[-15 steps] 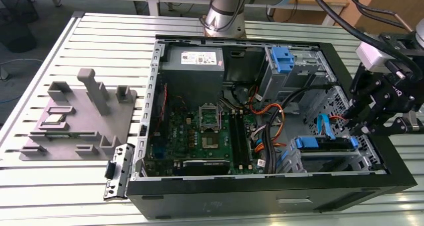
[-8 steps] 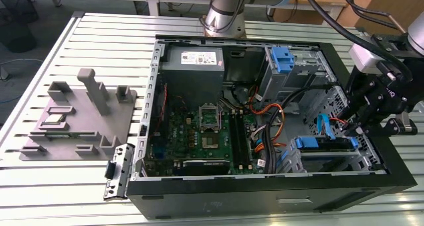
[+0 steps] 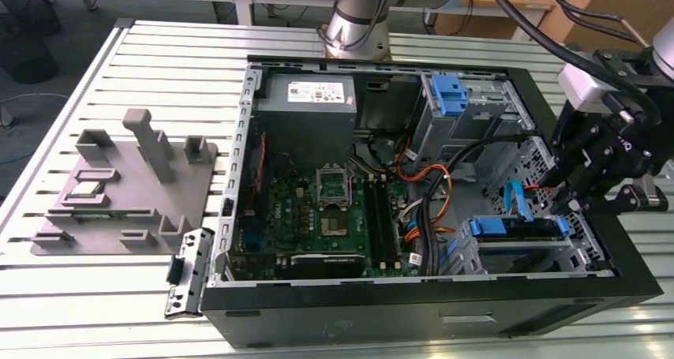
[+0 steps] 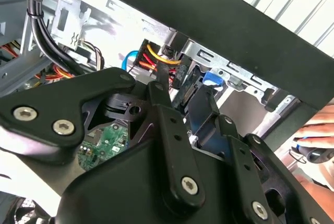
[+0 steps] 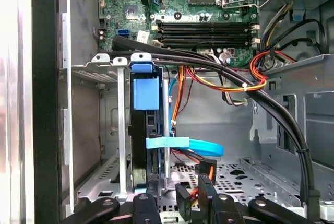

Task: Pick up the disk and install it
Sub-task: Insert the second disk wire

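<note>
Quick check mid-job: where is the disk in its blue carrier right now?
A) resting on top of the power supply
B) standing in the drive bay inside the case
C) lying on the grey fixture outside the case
B: the disk stands upright in the metal drive bay, gripper close above.

Black computer case [image 3: 421, 312] on a white slatted tabletop [image 3: 158, 51]. Inside the case: green motherboard [image 3: 316, 217]; grey power supply [image 3: 308, 99] with a white label; orange, red and yellow wires [image 5: 219, 83] among black cable bundles [image 5: 282, 119]; light-blue flat cable [image 5: 203, 147]. The disk [image 5: 143, 98] shows a bright blue carrier over a dark body, set in the silver-grey drive cage [image 5: 99, 130]. A second blue bracket [image 3: 449, 95] sits beside the power supply. Gripper [image 3: 589, 193]: black. Outside the case, a grey moulded fixture [image 3: 126, 185].
</note>
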